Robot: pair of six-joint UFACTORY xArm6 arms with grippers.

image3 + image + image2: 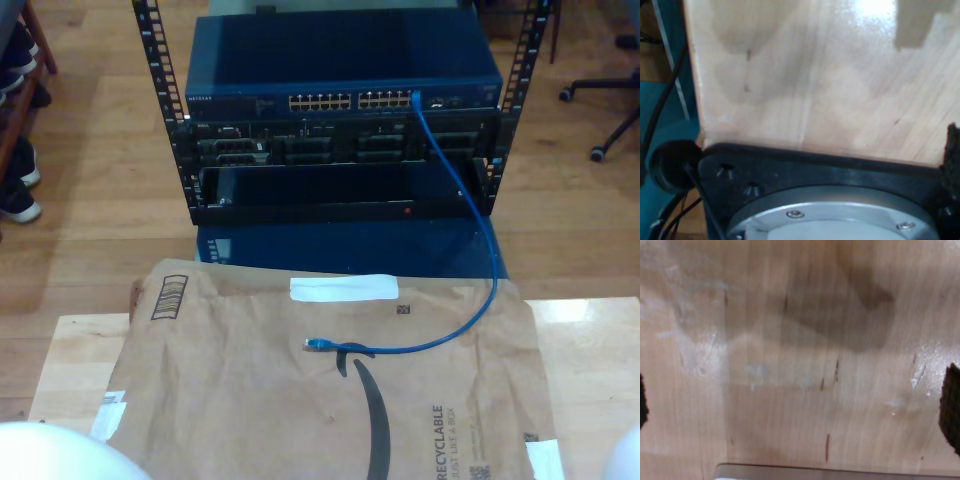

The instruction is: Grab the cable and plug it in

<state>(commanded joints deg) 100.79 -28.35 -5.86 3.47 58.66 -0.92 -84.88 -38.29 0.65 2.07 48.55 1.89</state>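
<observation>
wood table (815,90) under my first gripper, black base plate (815,170) at lower frame; jaw state cannot be told. second wrist view: bare wood, my second gripper's state likewise unclear. exterior view: cable (470,250), thin, light, limp, free plug (316,344) at centre on cardboard (220,390); likely best gripped just behind that rigid plug.
</observation>
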